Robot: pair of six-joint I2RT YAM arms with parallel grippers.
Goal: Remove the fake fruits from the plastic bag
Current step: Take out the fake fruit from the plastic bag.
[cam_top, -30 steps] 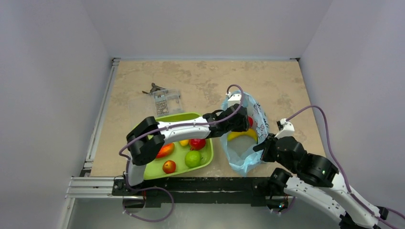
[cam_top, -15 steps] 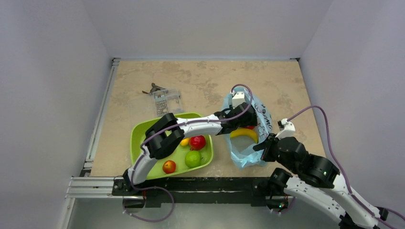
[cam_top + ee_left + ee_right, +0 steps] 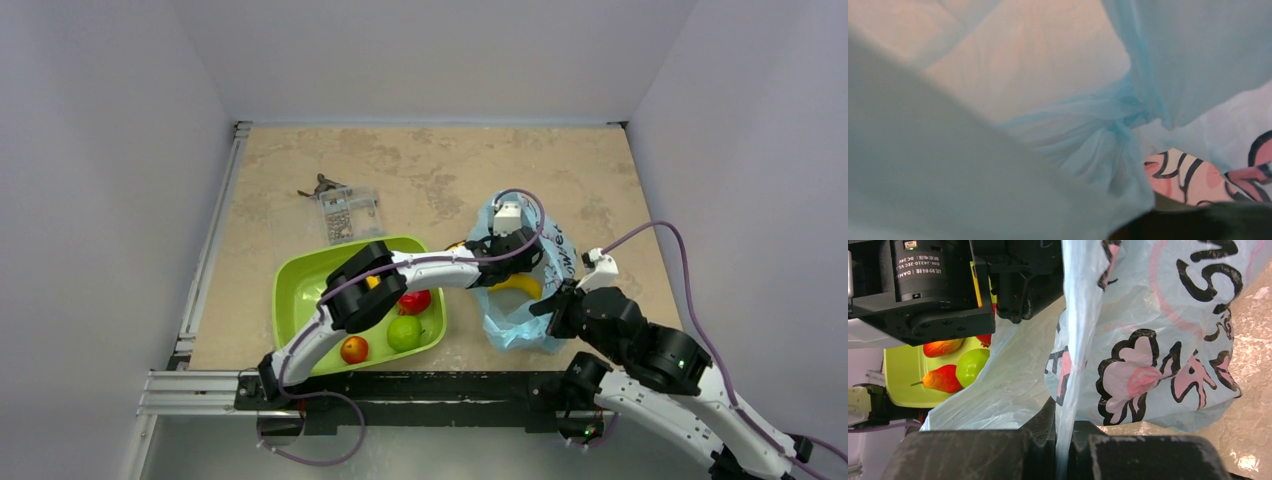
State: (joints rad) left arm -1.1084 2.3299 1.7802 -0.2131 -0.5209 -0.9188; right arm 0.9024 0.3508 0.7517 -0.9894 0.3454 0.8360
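The light blue plastic bag (image 3: pixel 520 325) lies right of the green tray, its mouth toward the left arm. My left gripper (image 3: pixel 510 266) is reached deep inside it, just above a yellow banana (image 3: pixel 520 287). In the left wrist view only blue film (image 3: pixel 1058 130) and printed marks show, with part of one dark jaw at the bottom right. My right gripper (image 3: pixel 553 305) is shut on the bag's near edge, and the film (image 3: pixel 1064 430) runs pinched between its fingers. In the tray lie a red round fruit (image 3: pixel 414 300), a green apple (image 3: pixel 404 332) and a small red-yellow apple (image 3: pixel 353 349).
The lime-green tray (image 3: pixel 296 283) sits near the left arm's base, partly under its forearm (image 3: pixel 430 266). A clear packet with a dark clip (image 3: pixel 345 210) lies behind the tray. Walls close off three sides of the tabletop.
The left arm has pushed further right and deeper into the bag, its elbow swinging over the tray. The red fruit seen in the bag earlier is now covered. The right gripper kept its hold.
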